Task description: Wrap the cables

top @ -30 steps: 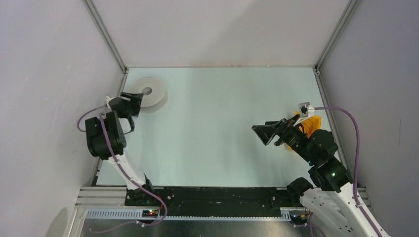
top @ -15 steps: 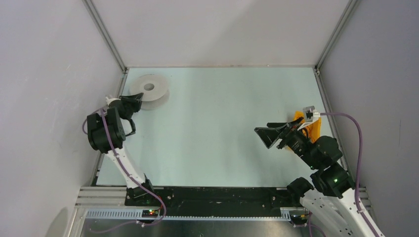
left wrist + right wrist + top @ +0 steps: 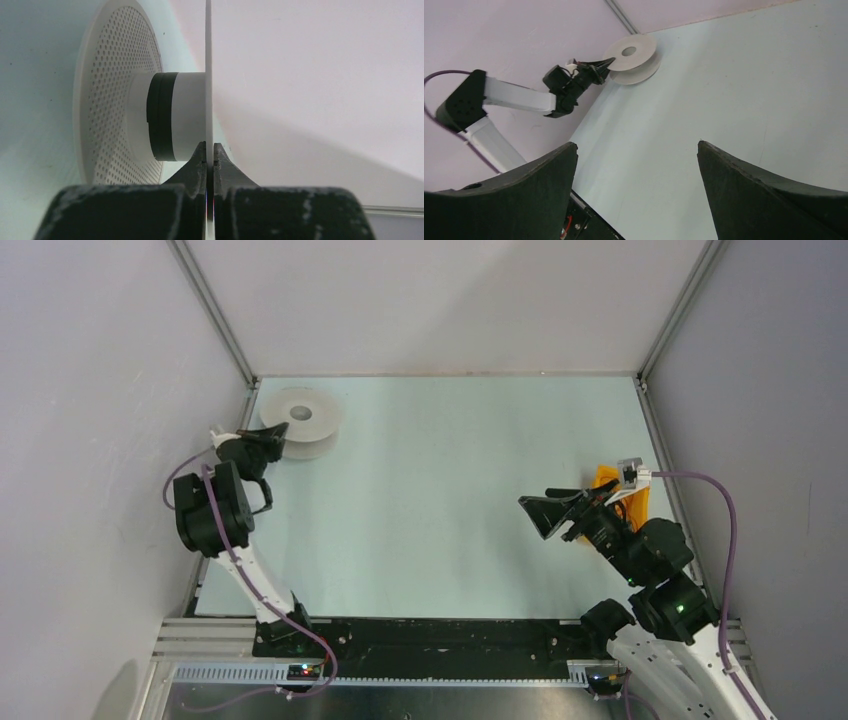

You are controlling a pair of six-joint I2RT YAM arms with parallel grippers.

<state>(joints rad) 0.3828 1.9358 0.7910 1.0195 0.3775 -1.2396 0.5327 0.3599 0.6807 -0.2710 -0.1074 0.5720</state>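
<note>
White plastic is what my left tool has: from above, it is closed on the near-left rim of the white spool's upper flange, off in the far-left corner of the surface. The spool lies flat, its axis upright. My right tool hangs well apart on the other side, spread wide and holding nothing, its opening turned toward the spool, with an orange object just behind it. I cannot make out the thin wire anywhere in this view.

From the left wrist, the flange runs edge-on straight out from between my two fingers, which pinch it flush with no gap. The hub stands just beyond the fingertips to one side of the flange, with a dark band around it; I cannot tell whether that band is wound wire or part of the spool.

From the right wrist, the spool sits far ahead and slightly left of the gap between my open fingers, across bare surface, and no wire shows there either. I judge the left tool is the one placed to steady or turn the spool; the right would have to find the wire first.
</note>
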